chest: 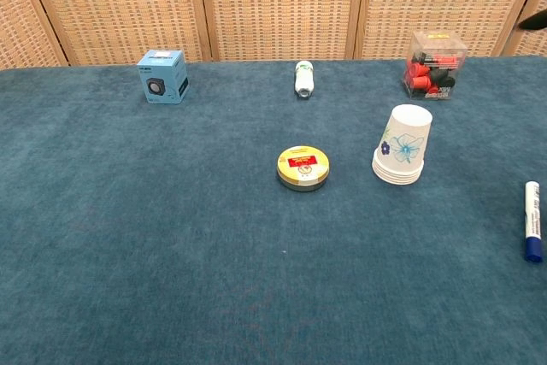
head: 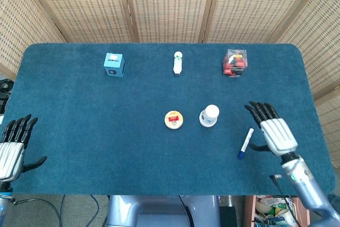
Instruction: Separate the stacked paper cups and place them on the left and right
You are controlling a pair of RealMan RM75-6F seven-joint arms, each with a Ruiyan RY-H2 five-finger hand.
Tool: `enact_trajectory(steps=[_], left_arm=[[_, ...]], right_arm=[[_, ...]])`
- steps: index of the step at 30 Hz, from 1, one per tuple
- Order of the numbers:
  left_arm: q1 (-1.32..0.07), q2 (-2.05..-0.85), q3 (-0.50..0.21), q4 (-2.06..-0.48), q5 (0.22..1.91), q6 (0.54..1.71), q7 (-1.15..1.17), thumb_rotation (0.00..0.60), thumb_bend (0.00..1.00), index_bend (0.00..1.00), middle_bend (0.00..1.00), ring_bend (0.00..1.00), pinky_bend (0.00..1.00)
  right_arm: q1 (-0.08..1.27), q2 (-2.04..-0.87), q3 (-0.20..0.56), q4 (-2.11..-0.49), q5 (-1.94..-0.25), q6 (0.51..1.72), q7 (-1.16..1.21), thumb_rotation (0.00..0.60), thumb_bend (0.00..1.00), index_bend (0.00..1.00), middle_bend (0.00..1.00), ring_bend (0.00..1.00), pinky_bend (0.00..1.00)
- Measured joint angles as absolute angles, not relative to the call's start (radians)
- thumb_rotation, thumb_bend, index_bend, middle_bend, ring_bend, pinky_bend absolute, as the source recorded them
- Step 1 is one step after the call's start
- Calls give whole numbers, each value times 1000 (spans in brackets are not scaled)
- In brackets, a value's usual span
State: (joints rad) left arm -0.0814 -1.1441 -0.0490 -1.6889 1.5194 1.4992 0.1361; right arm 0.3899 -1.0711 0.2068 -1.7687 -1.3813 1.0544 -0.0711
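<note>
The cups [head: 209, 115] stand nested, upside down, mid-surface beside a tin [head: 173, 119]. The right hand [head: 272, 130] hovers near, fingers spread, empty (left hand [head: 13, 147] likewise). It could clip the pen [head: 245, 143] or topple the stack.

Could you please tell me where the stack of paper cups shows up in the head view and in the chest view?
Head view: the stack of paper cups sits just right of centre, seen from above, upside down.
Chest view: the stack stands right of centre, its flower print facing the camera.
Shared landmark: the round yellow tin lies just left of the stack in both views.
</note>
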Motion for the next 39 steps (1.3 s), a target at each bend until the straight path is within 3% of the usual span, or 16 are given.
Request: enact_trajectory(steps=[5, 14, 18, 24, 31, 39], left_arm=[[-94, -1152, -60, -1688, 1481, 1470, 155, 600, 166, 0, 0, 0, 0], [-108, -1160, -72, -1687, 1435, 1444, 181, 600, 168, 0, 0, 0, 0], [-115, -1160, -75, -1696, 1430, 1438, 193, 600, 168, 0, 0, 0, 0], [-118, -1158, -75, -1700, 1424, 1434, 193, 600, 168, 0, 0, 0, 0], [-123, -1154, -74, -1699, 1417, 1427, 192, 600, 168, 0, 0, 0, 0], [-127, -1153, -75, -1697, 1407, 1422, 188, 600, 168, 0, 0, 0, 0]], right_arm=[[551, -1176, 261, -1703, -1183, 943, -167, 600, 147, 159, 253, 121, 219], [684, -1313, 276, -1608, -983, 868, -321, 600, 210, 236, 350, 217, 331], [714, -1351, 272, -1566, -944, 860, -343, 600, 266, 278, 380, 239, 347], [747, -1387, 269, -1520, -894, 851, -353, 600, 267, 293, 390, 246, 349], [771, -1428, 256, -1473, -868, 846, -357, 600, 316, 364, 420, 272, 431], [788, -1463, 246, -1418, -867, 857, -345, 600, 367, 475, 520, 383, 552]])
